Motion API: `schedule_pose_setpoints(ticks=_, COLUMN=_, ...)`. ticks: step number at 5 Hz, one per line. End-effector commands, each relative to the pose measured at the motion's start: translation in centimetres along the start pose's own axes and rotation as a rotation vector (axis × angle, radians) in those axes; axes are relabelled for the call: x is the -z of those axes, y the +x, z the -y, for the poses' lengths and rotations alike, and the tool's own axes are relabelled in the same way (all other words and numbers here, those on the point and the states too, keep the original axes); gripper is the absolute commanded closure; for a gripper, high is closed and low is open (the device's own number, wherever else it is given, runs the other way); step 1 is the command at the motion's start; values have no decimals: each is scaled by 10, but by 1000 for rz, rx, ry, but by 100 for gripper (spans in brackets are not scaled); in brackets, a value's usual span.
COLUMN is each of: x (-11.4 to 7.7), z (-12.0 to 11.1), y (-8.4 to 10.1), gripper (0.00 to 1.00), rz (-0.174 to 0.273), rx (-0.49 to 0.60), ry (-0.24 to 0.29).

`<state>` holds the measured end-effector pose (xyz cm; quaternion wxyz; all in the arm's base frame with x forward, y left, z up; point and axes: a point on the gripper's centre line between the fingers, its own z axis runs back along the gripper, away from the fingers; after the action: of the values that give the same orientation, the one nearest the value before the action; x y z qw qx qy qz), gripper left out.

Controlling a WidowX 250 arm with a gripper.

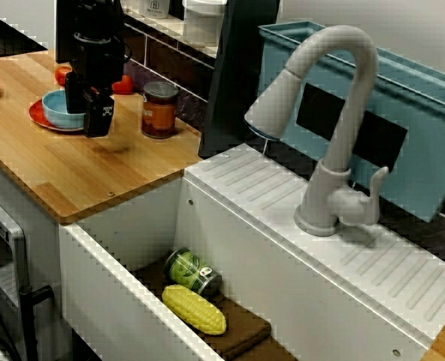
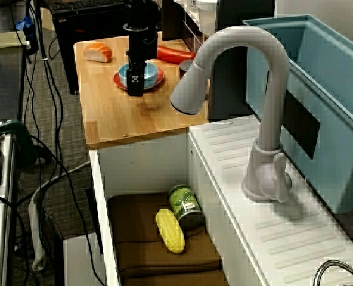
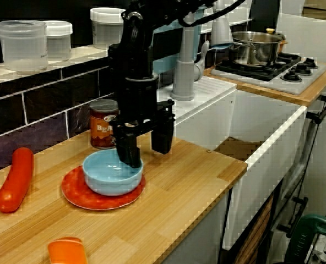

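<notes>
And there it is, left of centre in the close worktop view: the end effector (image 3: pixel 146 154), jaws spread wide, nothing gripped. One finger (image 3: pixel 129 153) is dipped inside the blue bowl (image 3: pixel 110 179) and the other is hung outside it, so the bowl's right-hand rim is straddled. The bowl is seated on a red plate (image 3: pixel 80 199) on the wooden worktop (image 3: pixel 196 170), and a brown can (image 3: pixel 103 129) is parked just behind, toward the tiled wall.

The step in hand is judged to be a pinch on that rim. For a clean pinch, the bowl's wall should be centred between the fingers before they are closed. The inner finger should be kept off the bowl's floor, or the bowl could be shoved across the plate. Whether that fingertip touches the bowl cannot be told. The can is close, so sideways drift toward it is best avoided. In the view across the sink, the same pairing is found at upper left.
</notes>
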<state>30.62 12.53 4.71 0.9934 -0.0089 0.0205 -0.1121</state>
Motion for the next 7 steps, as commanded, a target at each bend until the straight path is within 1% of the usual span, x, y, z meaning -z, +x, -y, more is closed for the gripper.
schedule_pose_setpoints(ticks=1, x=-31, z=18, y=-9, gripper=0, rz=91, rx=51, ry=46)
schedule_pose_setpoints(ticks=2, x=-23, z=29, y=-11, gripper=0, rz=100, rx=56, ry=54)
schedule_pose_setpoints(ticks=3, x=-13, z=40, y=-12, gripper=0, rz=98, rx=74, ry=83)
schedule_pose_setpoints(ticks=4, x=-15, z=34, y=-11, gripper=0, rz=98, rx=53, ry=93)
schedule_pose_setpoints(ticks=6, x=-39, z=11, y=-9, gripper=0, rz=107, rx=5, ry=75)
schedule_pose_setpoints(ticks=7, x=-46, z=-2, y=-12, gripper=0, rz=104, rx=-32, ry=90)
